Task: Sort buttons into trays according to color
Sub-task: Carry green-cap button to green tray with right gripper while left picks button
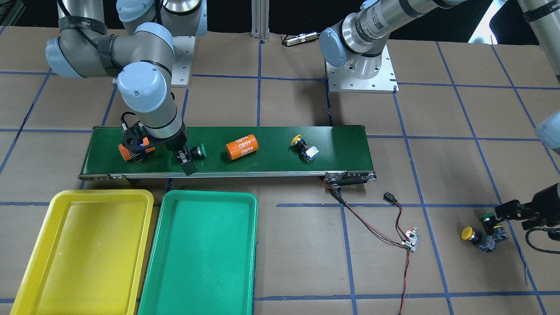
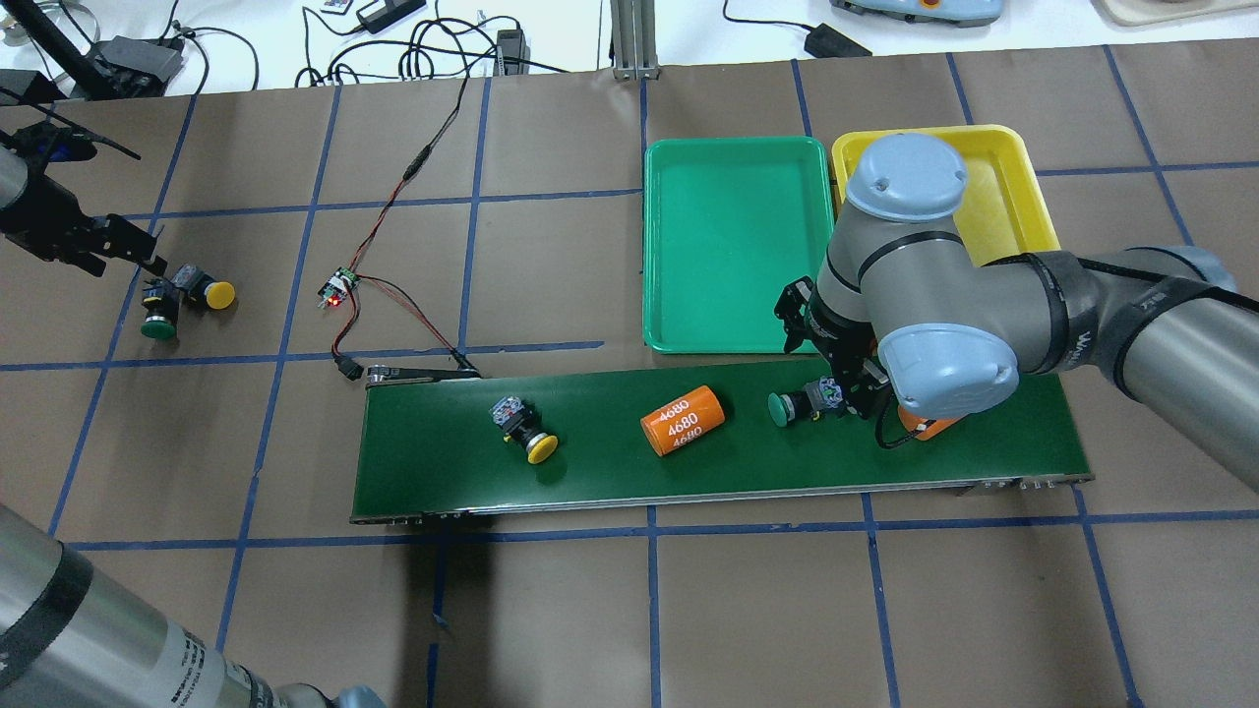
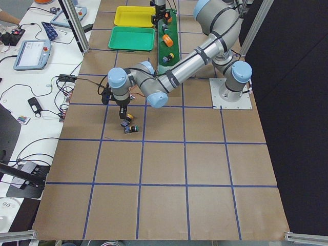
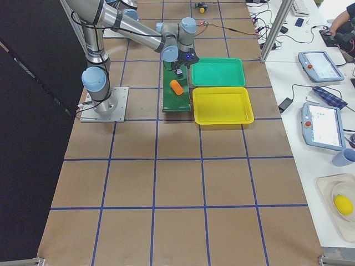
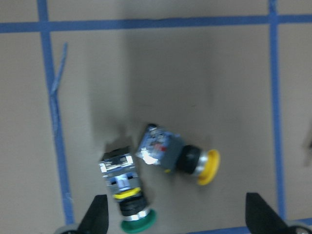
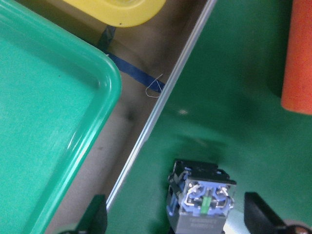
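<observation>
My right gripper (image 6: pixel 178 222) is open, low over the belt, its fingers on either side of a green-capped button (image 2: pixel 782 408) lying on its side; the button's grey-blue block (image 6: pixel 202 197) shows between them. A yellow-capped button (image 2: pixel 526 435) lies further along the belt. My left gripper (image 5: pixel 178 222) is open above a green button (image 5: pixel 129 207) and a yellow button (image 5: pixel 183 158) that lie together on the table paper (image 2: pixel 182 295). The green tray (image 1: pixel 201 249) and the yellow tray (image 1: pixel 83 249) sit side by side next to the belt, with nothing in them.
The dark-green conveyor belt (image 2: pixel 590 472) carries an orange cylinder (image 2: pixel 682 420); a second orange cylinder (image 1: pixel 129 152) lies under my right wrist. A small circuit board with red and black wires (image 1: pixel 410 239) lies on the paper between the belt's end and the left arm.
</observation>
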{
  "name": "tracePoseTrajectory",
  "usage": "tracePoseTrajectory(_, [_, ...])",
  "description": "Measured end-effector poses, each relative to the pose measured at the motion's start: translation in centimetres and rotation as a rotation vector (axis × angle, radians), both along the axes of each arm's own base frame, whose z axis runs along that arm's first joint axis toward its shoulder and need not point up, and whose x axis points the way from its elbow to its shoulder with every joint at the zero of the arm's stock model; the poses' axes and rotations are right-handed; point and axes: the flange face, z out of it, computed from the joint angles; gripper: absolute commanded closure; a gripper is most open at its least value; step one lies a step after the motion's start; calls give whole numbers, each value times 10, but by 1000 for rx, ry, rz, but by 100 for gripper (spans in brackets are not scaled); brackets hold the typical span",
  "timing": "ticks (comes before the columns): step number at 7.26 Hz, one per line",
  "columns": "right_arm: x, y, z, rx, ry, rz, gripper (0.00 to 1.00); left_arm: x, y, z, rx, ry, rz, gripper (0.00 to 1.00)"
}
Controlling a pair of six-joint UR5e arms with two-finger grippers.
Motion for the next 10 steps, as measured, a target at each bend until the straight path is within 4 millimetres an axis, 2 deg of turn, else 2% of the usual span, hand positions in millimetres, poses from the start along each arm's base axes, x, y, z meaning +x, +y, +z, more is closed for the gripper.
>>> tracePoseTrajectory(2, [-1,-3,10,4,5,4,0,2,-2,-24,14,11,-17,3])
tracePoseTrajectory(3, [-2,-1,8,22,8,3,0,2,-3,-34,19,15,-19,36])
tracePoseTrajectory(4, [-4,2,3,38,11,-1,0,1,-3,-42,26,20,-21,95])
tracePoseTrajectory(5, [-6,5,-2,51,15,-8,0,0,-2,-46,32,22,-21,100])
tracePoseTrajectory(6, [-11,7,-7,64,28,-13,20,-5,-3,-44,36,21,-16,100])
tracePoseTrajectory(7, [-18,10,-13,79,48,-16,66,-9,-3,-38,43,9,-11,100])
tracePoseTrajectory(8, [-23,12,-18,92,60,-17,100,-15,-2,-25,57,-25,-15,100])
tracePoseTrajectory(9, [-26,13,-19,96,63,-10,100,-30,0,3,75,-59,-23,100])
tracePoseTrajectory(10, [-26,13,-18,94,62,6,100,-59,5,39,92,-73,-17,100])
